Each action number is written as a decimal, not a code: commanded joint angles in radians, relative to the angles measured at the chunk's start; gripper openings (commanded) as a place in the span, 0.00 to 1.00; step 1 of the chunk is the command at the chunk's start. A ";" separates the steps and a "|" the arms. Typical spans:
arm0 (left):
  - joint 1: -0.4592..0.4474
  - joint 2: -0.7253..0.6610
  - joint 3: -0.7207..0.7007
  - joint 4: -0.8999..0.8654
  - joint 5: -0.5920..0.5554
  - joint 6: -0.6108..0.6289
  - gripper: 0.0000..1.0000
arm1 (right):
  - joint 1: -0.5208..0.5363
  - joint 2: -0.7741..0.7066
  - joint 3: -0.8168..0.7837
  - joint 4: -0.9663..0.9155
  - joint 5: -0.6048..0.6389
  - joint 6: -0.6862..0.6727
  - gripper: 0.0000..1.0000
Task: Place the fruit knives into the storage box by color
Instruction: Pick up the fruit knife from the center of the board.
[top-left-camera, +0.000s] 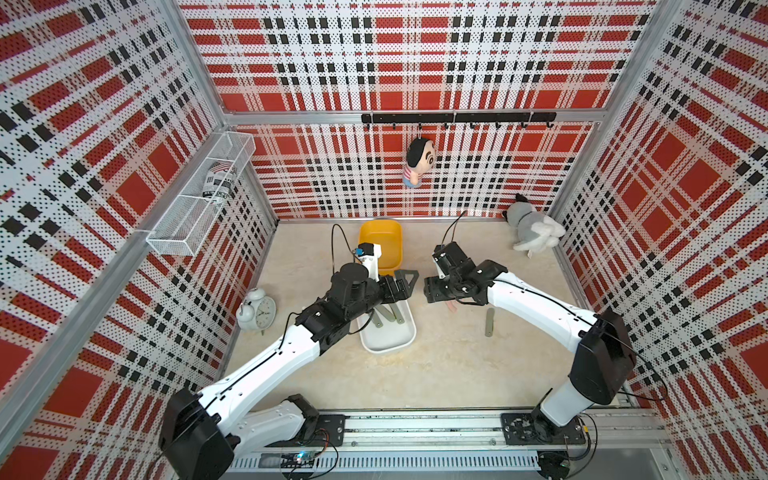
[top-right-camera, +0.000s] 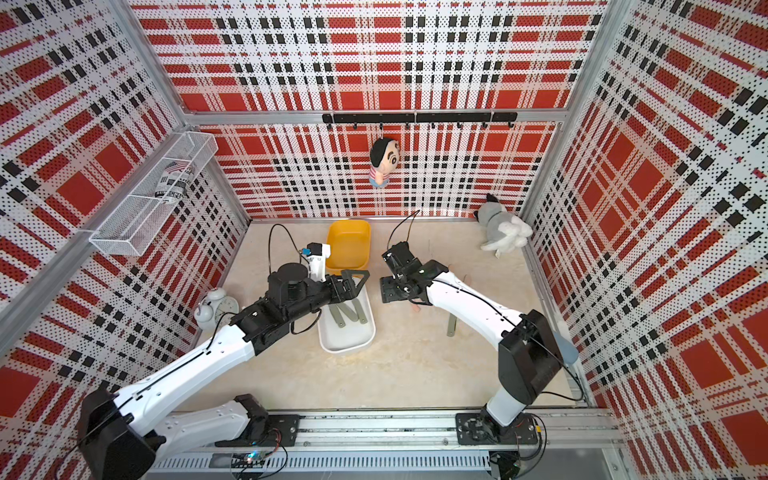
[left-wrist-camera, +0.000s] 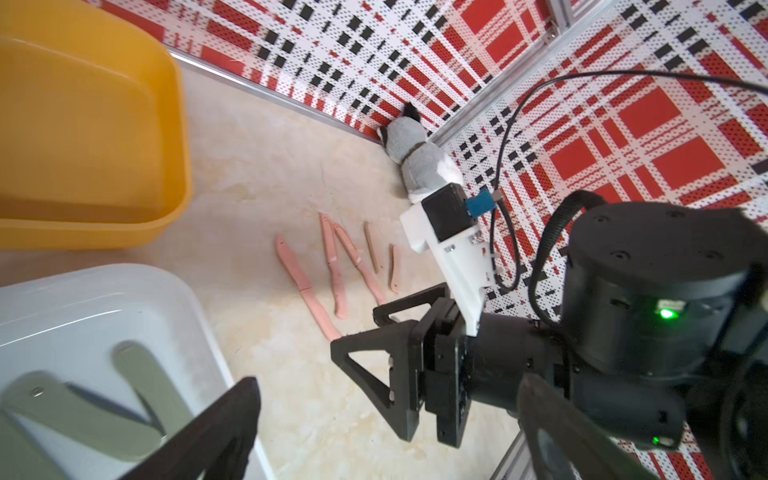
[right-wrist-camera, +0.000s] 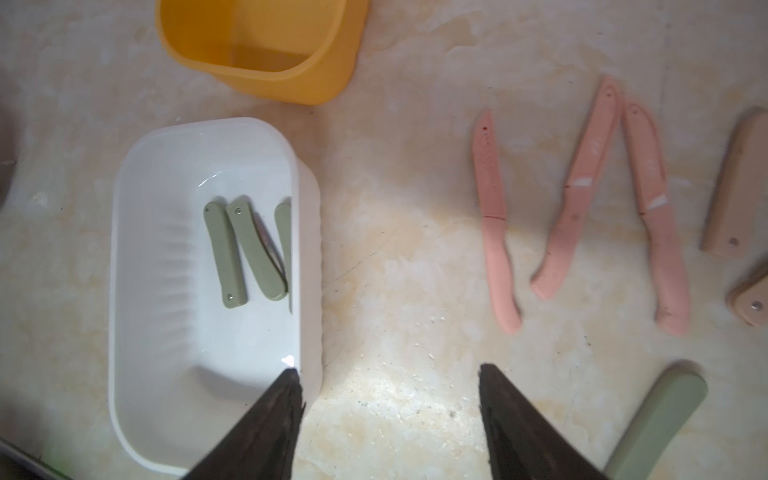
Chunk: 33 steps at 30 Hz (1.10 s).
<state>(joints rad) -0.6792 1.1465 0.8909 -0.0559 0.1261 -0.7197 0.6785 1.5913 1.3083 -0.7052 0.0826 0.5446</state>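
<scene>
The right gripper (right-wrist-camera: 386, 371) hangs over the table (right-wrist-camera: 395, 249), jaws well apart and empty. The left gripper (top-left-camera: 406, 282), likewise, is above the white box (right-wrist-camera: 124, 232). The loose green knife (right-wrist-camera: 660, 424) lies right and nearer of the right jaws, long axis near-to-far, right arm closer. Counted: three boxed green knives (right-wrist-camera: 226, 255), three long pink knives (right-wrist-camera: 494, 224), two tan folded knives (right-wrist-camera: 735, 187), one yellow box (right-wrist-camera: 266, 79).
</scene>
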 joint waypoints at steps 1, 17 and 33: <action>-0.043 0.055 0.040 0.090 0.044 0.030 0.98 | -0.044 -0.093 -0.079 0.016 0.029 0.056 0.71; -0.182 0.280 0.073 0.273 0.134 -0.010 0.98 | -0.312 -0.271 -0.448 0.071 -0.010 0.108 0.71; -0.207 0.331 0.024 0.388 0.143 -0.034 0.98 | -0.434 -0.099 -0.455 0.170 0.004 0.036 0.64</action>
<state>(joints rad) -0.8825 1.4731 0.9367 0.2790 0.2653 -0.7532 0.2581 1.4719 0.8349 -0.5655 0.0830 0.6056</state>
